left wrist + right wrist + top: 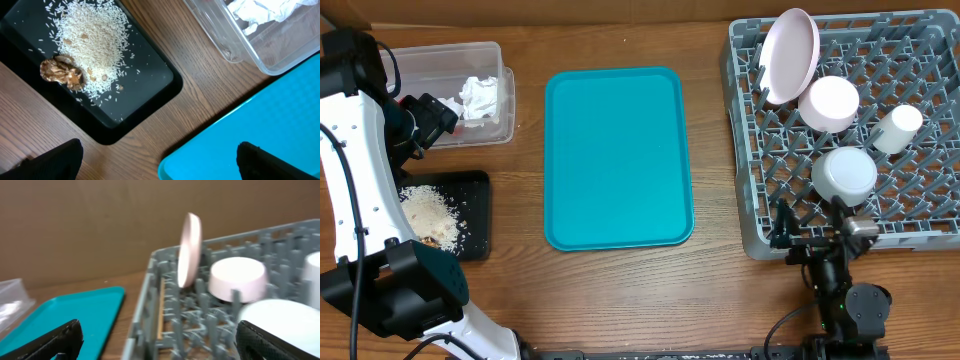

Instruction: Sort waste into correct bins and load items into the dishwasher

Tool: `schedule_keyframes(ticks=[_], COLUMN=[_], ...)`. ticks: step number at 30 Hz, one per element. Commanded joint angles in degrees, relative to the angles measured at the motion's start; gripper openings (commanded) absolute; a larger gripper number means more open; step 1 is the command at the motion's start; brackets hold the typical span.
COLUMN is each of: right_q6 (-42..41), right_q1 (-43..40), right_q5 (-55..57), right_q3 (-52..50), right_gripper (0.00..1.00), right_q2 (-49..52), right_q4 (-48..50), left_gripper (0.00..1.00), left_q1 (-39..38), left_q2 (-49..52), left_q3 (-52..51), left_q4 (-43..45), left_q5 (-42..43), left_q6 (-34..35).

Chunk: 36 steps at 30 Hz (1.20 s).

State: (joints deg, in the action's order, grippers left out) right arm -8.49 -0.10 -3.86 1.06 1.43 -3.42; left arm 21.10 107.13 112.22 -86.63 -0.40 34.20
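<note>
Hovering left gripper [157,155], jaws apart, near black tray [145,80] (rice [90,45] inside), right gripper [157,330] spread beside dish rack [145,300]

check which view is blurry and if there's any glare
right wrist: soft all over, the pink plate and dish rack smeared; left wrist: sharp, single rice grains readable, a bright streak on the clear tub wall; overhead: even light, teal tray without glare
</note>
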Motion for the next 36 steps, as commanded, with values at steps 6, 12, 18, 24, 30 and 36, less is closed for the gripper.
schedule_keyframes(ticks=[6, 12, 18, 24, 30, 36], right_q6=[9.0, 10.9, 9.8, 9.8, 9.8, 9.8], right_q1=[-2.3, -2.3, -2.2, -2.2, -2.2, -2.2], right_q5=[1.9, 2.3, 2.3, 2.3, 2.3, 2.3], right_q3=[-0.6, -0.6, -0.6, -0.6, -0.6, -0.6], right_gripper=[1.0, 1.0, 1.0, 1.0, 1.0, 1.0], right_q2=[-1.3, -1.3, -1.3, -1.3, -1.3, -1.3], right_q4=[-1.4, -1.4, -1.4, -1.4, -1.4, -1.4], left_gripper=[1.0, 1.0, 1.0, 1.0, 1.0, 1.0], left_q1=[-0.2, -0.2, -0.2, -0.2, -0.2, -0.2], left_q2=[0.5, 0.5, 0.5, 0.5, 0.5, 0.5], left_q3=[0.4, 0.4, 0.4, 0.4, 0.4, 0.4], left_q4=[0.0, 0.0, 0.0, 0.0, 0.0, 0.0], left_q5=[0.2, 0.2, 0.2, 0.2, 0.2, 0.2], left_q6=[0.5, 0.5, 0.5, 0.6, 0.6, 0.5])
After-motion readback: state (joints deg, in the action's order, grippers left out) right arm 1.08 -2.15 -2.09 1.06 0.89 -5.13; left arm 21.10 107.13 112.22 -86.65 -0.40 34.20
